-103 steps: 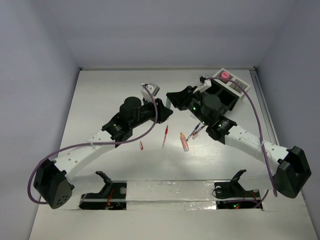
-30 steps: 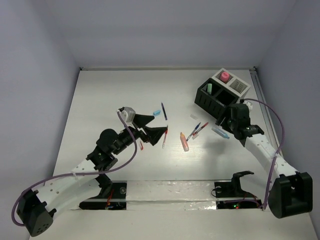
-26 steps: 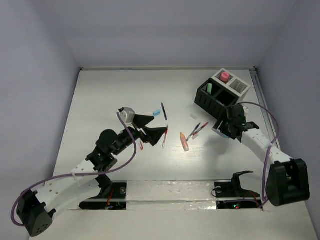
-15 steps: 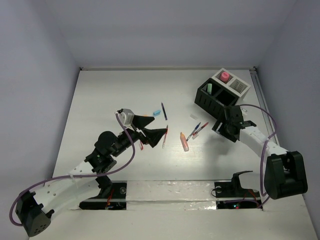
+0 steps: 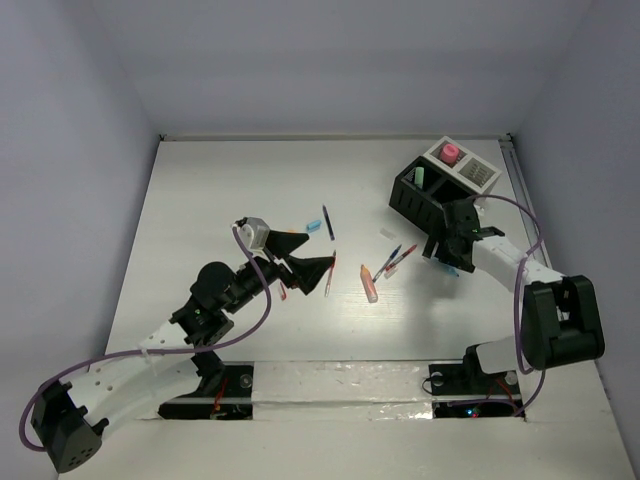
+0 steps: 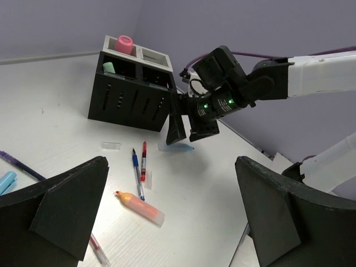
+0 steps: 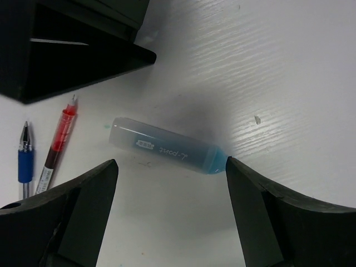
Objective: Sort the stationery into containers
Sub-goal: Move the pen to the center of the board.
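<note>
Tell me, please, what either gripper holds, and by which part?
Nothing is held: the left gripper and right gripper are open, the teal marker lying free.

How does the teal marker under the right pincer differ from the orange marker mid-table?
The teal marker is pale blue-green, the orange marker bright orange. The teal marker lies between the open fingers of the right pincer; the orange marker lies outside that pincer. Both are short and lie flat on the table.

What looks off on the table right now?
A small clear piece, possibly a loose cap, lies alone on the table between the organizer and the blue pen, attached to nothing. The organizer also sits at an angle to the table edges. Nothing looks spilled or broken.
</note>
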You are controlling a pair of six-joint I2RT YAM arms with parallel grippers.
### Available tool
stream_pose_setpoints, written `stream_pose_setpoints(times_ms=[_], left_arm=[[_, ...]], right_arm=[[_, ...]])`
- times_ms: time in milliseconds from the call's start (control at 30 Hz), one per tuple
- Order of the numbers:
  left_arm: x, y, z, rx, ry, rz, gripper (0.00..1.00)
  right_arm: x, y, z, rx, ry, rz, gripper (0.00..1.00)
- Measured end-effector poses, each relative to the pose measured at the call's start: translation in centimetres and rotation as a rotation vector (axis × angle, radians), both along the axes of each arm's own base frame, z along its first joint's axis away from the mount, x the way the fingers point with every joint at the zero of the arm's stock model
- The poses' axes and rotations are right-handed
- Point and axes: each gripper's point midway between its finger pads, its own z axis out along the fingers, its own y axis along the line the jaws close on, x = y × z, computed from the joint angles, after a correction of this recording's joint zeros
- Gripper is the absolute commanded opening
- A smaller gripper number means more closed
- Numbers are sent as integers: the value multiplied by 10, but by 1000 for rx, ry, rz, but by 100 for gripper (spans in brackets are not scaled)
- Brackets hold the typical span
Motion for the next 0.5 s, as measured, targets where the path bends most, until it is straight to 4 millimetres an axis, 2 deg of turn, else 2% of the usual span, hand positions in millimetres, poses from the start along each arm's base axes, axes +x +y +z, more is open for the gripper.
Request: stream_pose_setpoints(times_ms=[300,500], left_arm=[[1,1,-1,6,-3,6,98],[1,1,-2,9,-1,6,98]], right_arm=[[2,3,-18,-15,81,49,86],[7,9,-18,7,81,85,84]])
